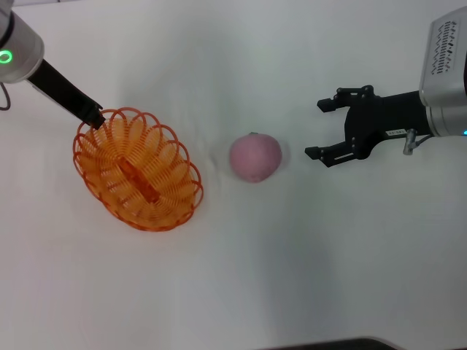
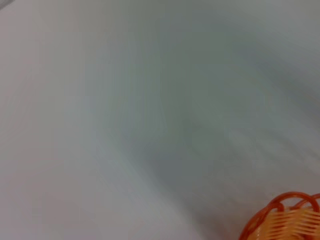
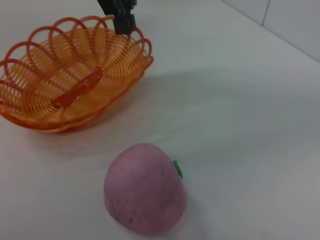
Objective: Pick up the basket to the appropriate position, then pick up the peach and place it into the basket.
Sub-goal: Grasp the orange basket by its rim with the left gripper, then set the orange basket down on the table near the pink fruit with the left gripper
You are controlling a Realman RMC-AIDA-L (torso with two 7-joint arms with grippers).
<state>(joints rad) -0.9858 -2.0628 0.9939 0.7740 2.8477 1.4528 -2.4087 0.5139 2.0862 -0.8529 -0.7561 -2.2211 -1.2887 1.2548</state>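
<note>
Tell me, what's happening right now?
Left end effector gripping basket rim. Right end effector open, beside peach, not touching. Nothing between peach and basket.

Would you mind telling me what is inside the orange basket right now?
Nothing is inside the basket: only its woven bottom shows. The peach lies outside on the table. The left pincer is at the rim, hiding that bit; the right pincer is open beside the peach.
</note>
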